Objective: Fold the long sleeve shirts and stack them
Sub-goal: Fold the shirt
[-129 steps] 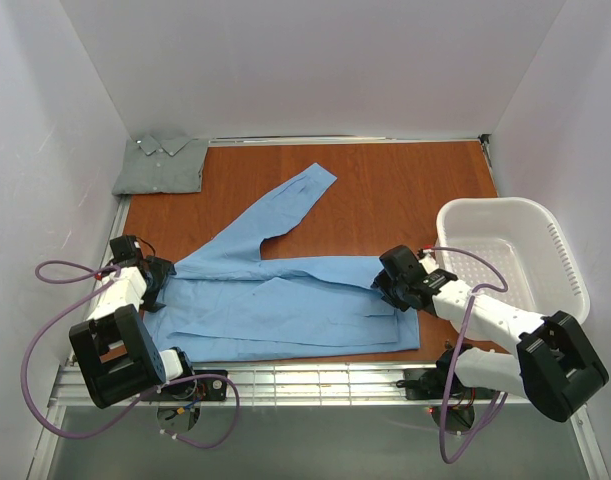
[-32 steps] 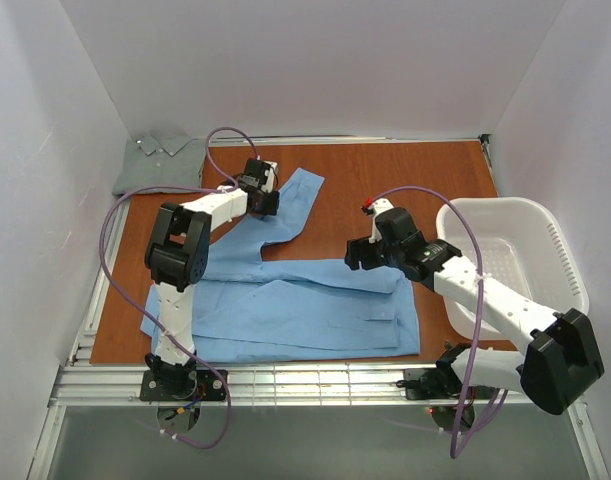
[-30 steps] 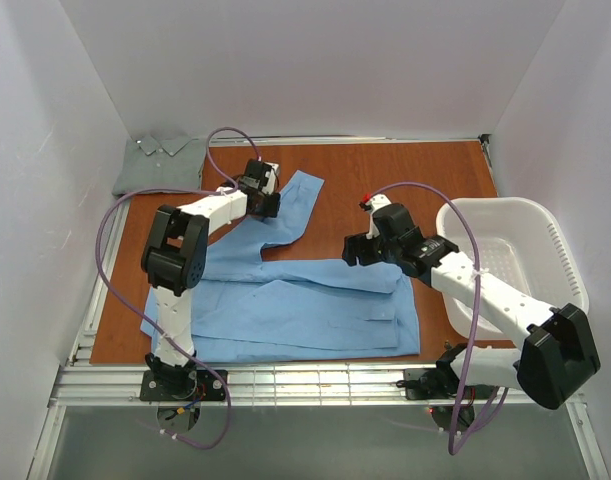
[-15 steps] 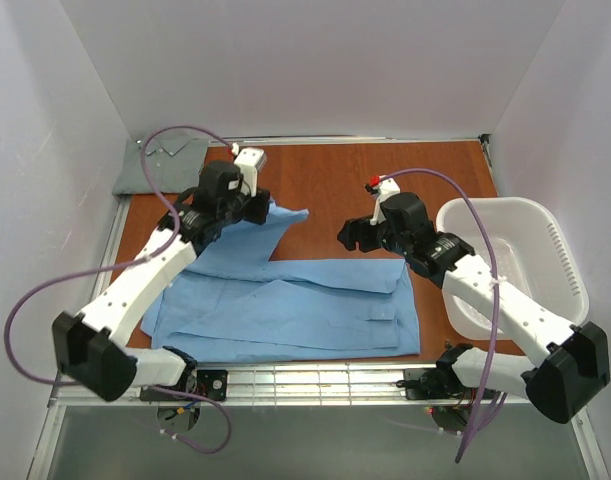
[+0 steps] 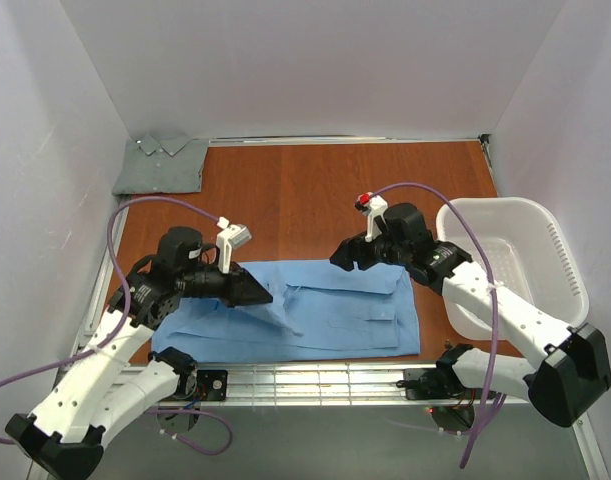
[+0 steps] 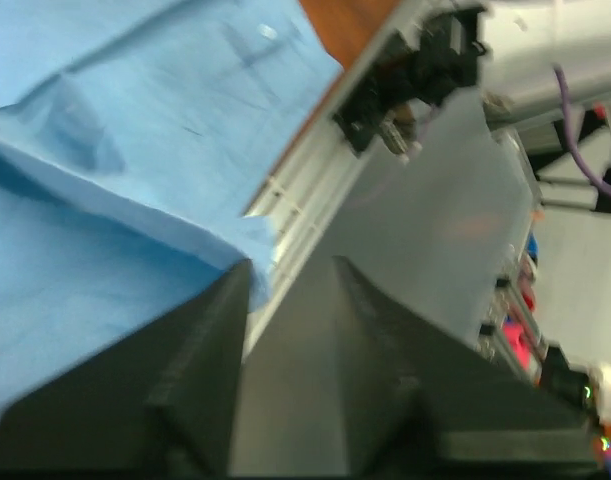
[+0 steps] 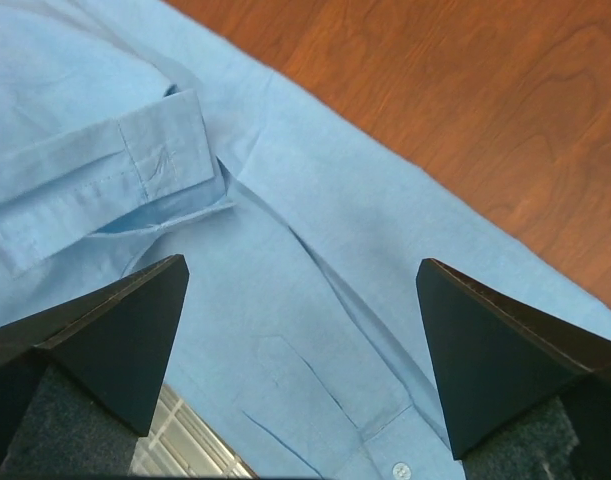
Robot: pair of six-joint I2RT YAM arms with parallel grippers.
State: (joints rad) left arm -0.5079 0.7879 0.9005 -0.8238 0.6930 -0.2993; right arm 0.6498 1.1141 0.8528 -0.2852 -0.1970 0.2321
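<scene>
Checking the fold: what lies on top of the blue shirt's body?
A folded-over sleeve, its cuff flat on the blue shirt. The left arm hides the part of the shirt beneath it.

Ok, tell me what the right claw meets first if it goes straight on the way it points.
The light blue shirt. The right claw, jaws wide apart, points down at the cloth beside the folded-in sleeve cuff, with nothing in between. How far above the cloth it hangs is unclear.
</scene>
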